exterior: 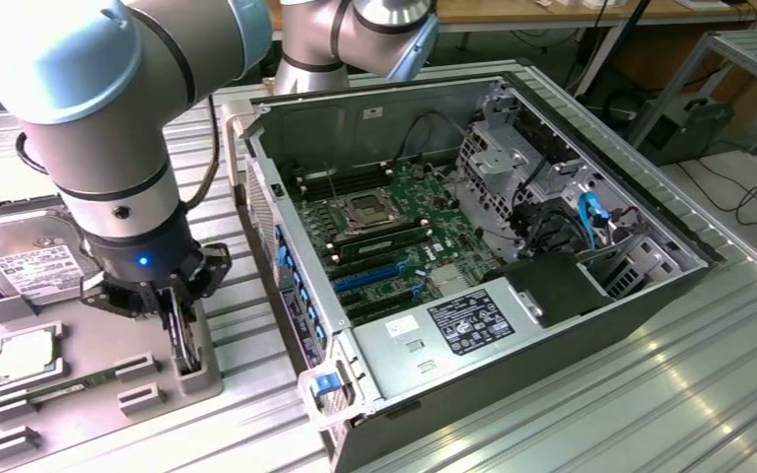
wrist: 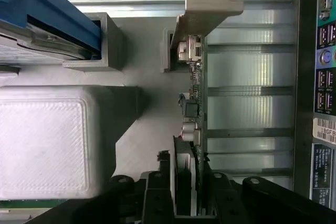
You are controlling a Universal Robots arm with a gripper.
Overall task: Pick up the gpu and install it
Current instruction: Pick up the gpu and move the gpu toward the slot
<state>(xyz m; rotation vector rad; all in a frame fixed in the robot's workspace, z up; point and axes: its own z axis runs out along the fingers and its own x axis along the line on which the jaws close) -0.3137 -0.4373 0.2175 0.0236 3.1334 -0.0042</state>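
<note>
My hand (exterior: 181,337) pinches the gpu (wrist: 199,77) across its faces; it stands on edge in the grey tray (exterior: 90,414), straight below me, at the exterior view's left. Its long axis runs out from my fingers (wrist: 157,192) to the silver bracket (wrist: 210,3), with the open case (exterior: 352,118) off to the exterior view's right.

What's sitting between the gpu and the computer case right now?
Nothing is in the way. In the wrist view, the stretch between the gpu and the computer case is bare ribbed metal table.
</note>
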